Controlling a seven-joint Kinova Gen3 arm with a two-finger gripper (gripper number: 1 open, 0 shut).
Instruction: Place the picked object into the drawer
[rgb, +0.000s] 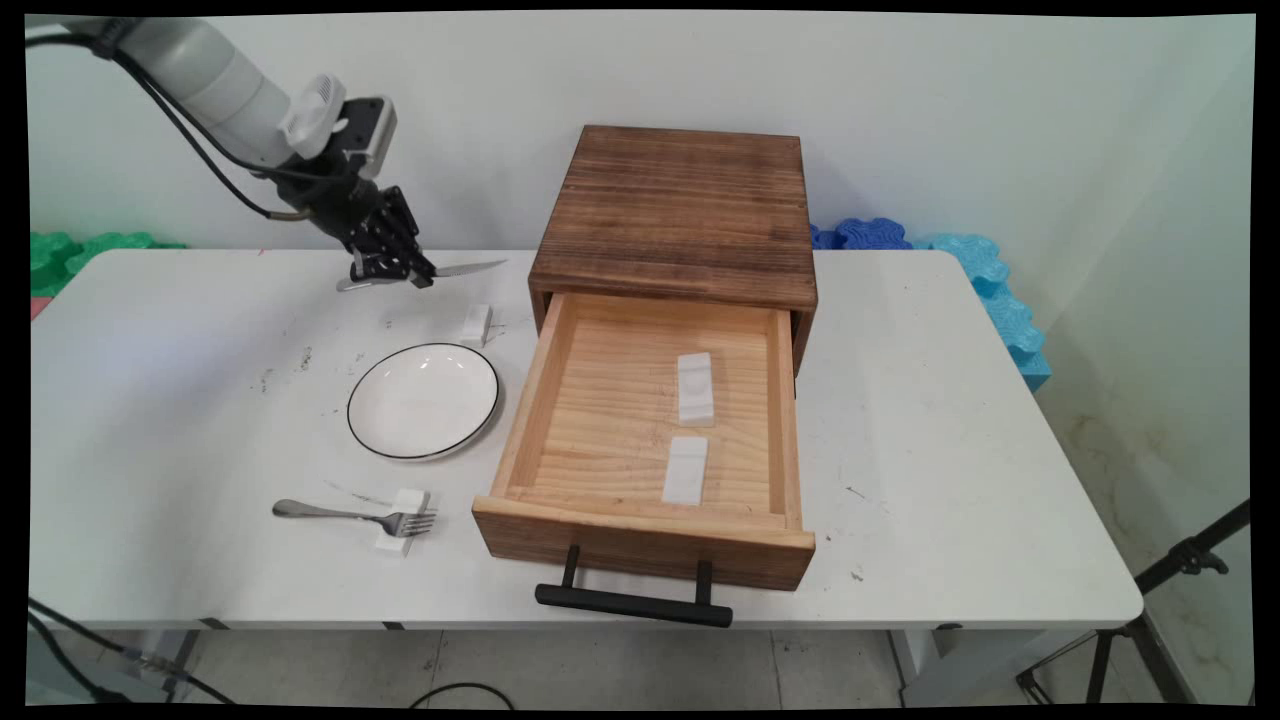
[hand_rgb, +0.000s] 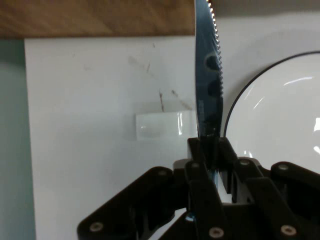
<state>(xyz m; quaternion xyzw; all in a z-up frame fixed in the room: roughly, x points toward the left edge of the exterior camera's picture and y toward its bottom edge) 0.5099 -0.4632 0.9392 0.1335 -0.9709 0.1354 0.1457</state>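
Two white blocks (rgb: 695, 388) lie inside the open drawer (rgb: 640, 480) of the wooden box (rgb: 672, 210), which sits at the middle of the bench (rgb: 930, 420); the drawer is pulled out toward the near edge, and its black handle (rgb: 632, 603) juts just over that edge. Right of the box the bench surface is bare out to its rounded right corner. Left of the drawer the things lie closer together: a white plate (rgb: 423, 401) with a dark rim sits near the drawer's left wall but apart from it, a small white block (rgb: 477, 323) lies just beyond the plate toward the wall, and a fork (rgb: 352, 516) lies near the front edge with its tines resting on another white block (rgb: 402, 533). The far left of the bench is open surface with a few dark smudges.

The gripper (rgb: 385, 268) hangs above the back left part of the bench, over the stretch beyond the plate, well clear of the box's left side. Its jaws are clamped tight on a knife (rgb: 455, 269), gripping it partway along, so the blade points right toward the box and the other end sticks out a little to the left. In the hand view the serrated blade (hand_rgb: 208, 75) rises straight up from between the fingers (hand_rgb: 200, 165), with the small white block (hand_rgb: 159, 126) below it on the bench, the plate's rim (hand_rgb: 240, 95) to one side and the box's wooden edge (hand_rgb: 95, 17) across the top.
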